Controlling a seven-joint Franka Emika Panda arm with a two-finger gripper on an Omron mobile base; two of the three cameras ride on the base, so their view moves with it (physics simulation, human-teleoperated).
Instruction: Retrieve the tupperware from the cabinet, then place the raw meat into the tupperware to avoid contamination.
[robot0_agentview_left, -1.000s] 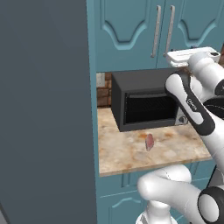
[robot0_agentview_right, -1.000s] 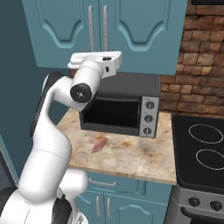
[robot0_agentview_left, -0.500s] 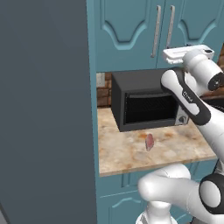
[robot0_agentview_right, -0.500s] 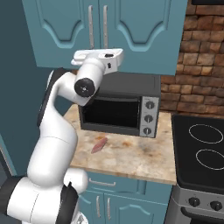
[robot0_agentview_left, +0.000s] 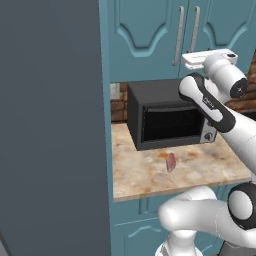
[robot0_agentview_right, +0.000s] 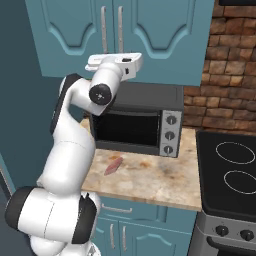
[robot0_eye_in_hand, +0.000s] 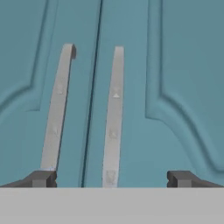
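Evidently shut cabinet (robot0_eye_in_hand: 131, 87), contents hidden; meat (robot0_agentview_left: 171, 161) outside.

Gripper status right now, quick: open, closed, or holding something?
Gripper: open, holding nothing, jaws spread wide in front of the closed cabinet doors' silver bar handles.

Raw meat (robot0_agentview_left: 171, 161) on counter (robot0_agentview_left: 145, 175), before microwave (robot0_agentview_left: 167, 120); cabinet (robot0_agentview_left: 150, 40) above.

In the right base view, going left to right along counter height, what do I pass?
Raw meat → microwave → stove.
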